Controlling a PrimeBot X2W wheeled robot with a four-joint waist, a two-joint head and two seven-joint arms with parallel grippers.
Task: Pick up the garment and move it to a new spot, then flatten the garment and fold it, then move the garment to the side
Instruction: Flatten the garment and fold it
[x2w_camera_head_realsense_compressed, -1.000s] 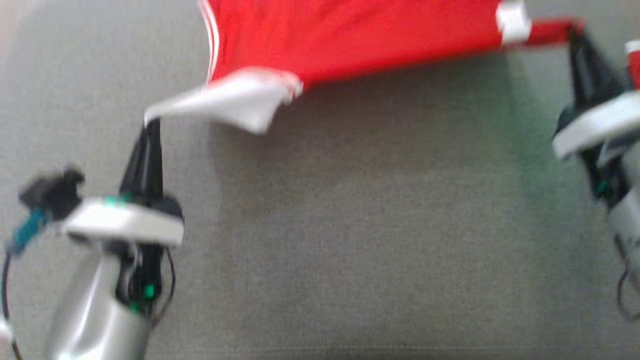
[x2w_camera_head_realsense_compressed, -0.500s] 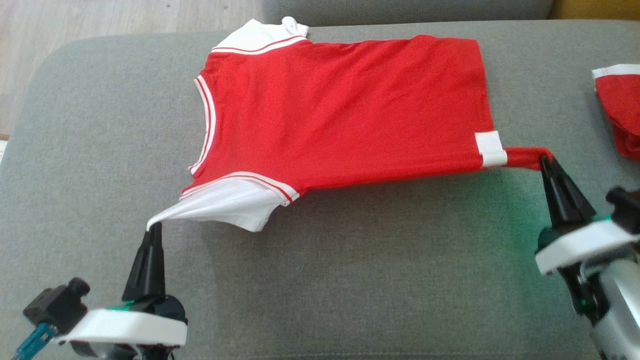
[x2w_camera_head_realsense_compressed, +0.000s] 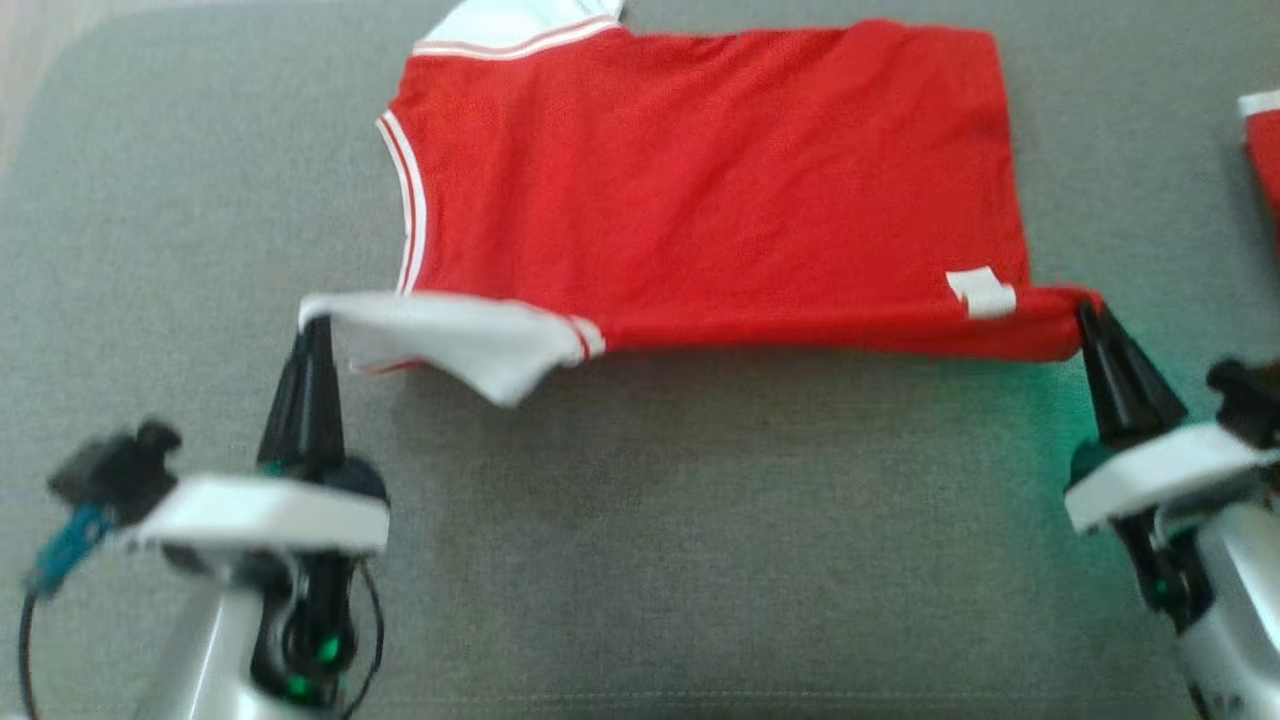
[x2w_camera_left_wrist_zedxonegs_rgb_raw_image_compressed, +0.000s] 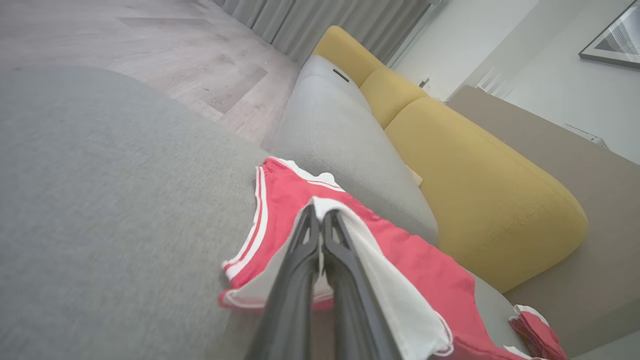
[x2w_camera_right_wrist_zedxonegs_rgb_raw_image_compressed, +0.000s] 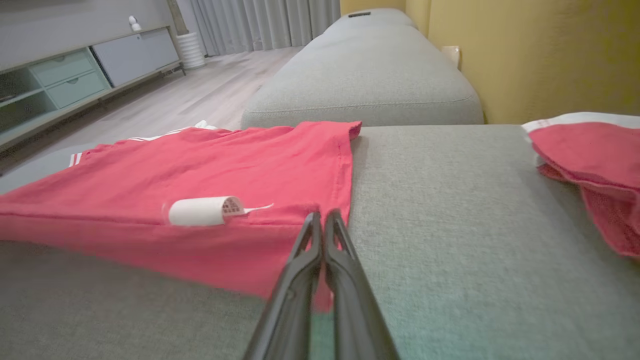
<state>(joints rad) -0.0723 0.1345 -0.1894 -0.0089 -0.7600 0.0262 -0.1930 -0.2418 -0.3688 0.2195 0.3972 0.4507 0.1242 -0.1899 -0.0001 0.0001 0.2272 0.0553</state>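
Now the red garment (x2w_camera_head_realsense_compressed: 700, 190) lies spread across the grey sofa cushion (x2w_camera_head_realsense_compressed: 640, 560), with its collar end to the left and its hem to the right. The left gripper (x2w_camera_head_realsense_compressed: 315, 322) is clenched on the tip of the white sleeve (x2w_camera_head_realsense_compressed: 450, 340) at the near left corner. The right gripper (x2w_camera_head_realsense_compressed: 1085, 312) is pinched tight on the near right hem corner, just beside the white tag (x2w_camera_head_realsense_compressed: 982, 293). The near edge hangs raised between them, with a shadow on the cushion beneath it. Half a second ago both corners were drawn out into thin points toward the near side. Now that edge runs almost straight from one gripper to the other, and the sleeve droops in a loose fold. The head view itself has shifted too. A second red garment (x2w_camera_head_realsense_compressed: 1262, 150) sits well apart at the far right.
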